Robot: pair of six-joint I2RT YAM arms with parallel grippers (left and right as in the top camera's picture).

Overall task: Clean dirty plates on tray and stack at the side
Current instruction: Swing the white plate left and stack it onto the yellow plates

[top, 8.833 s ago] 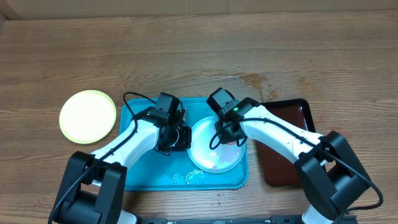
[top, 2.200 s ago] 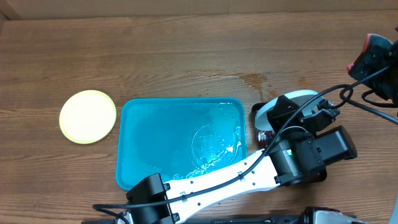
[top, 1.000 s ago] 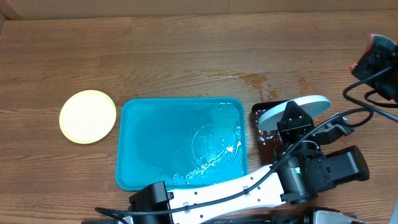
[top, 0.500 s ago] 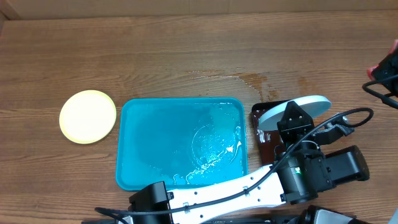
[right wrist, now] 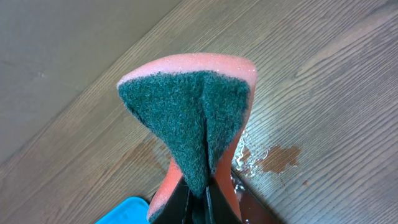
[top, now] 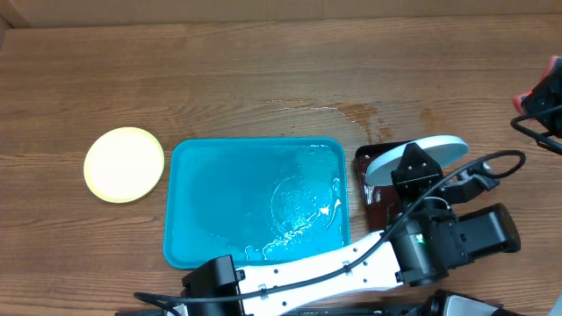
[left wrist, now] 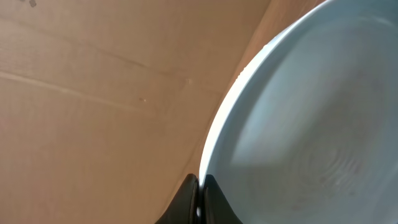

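My left gripper (top: 413, 168) is shut on the rim of the pale blue-white plate (top: 432, 145) and holds it tilted on edge over the dark red-brown tray (top: 376, 189). In the left wrist view the black fingers (left wrist: 189, 198) pinch the plate's rim (left wrist: 214, 143). The wet turquoise tray (top: 219, 189) holds no plates. One pale yellow-green plate (top: 124, 164) lies on the table left of it. My right gripper (top: 537, 95) is at the far right edge, shut on a folded orange and green sponge (right wrist: 193, 118). The third plate is out of view.
Water is spilled on the wooden table behind the dark tray (top: 356, 112) and shows in the right wrist view (right wrist: 277, 158). The left arm (top: 334, 263) runs along the front edge. A cardboard wall stands at the back (top: 263, 9).
The blue-white plate has left the turquoise tray and now hangs over the dark tray in my left gripper. My right gripper has drifted right to the frame edge with the sponge.
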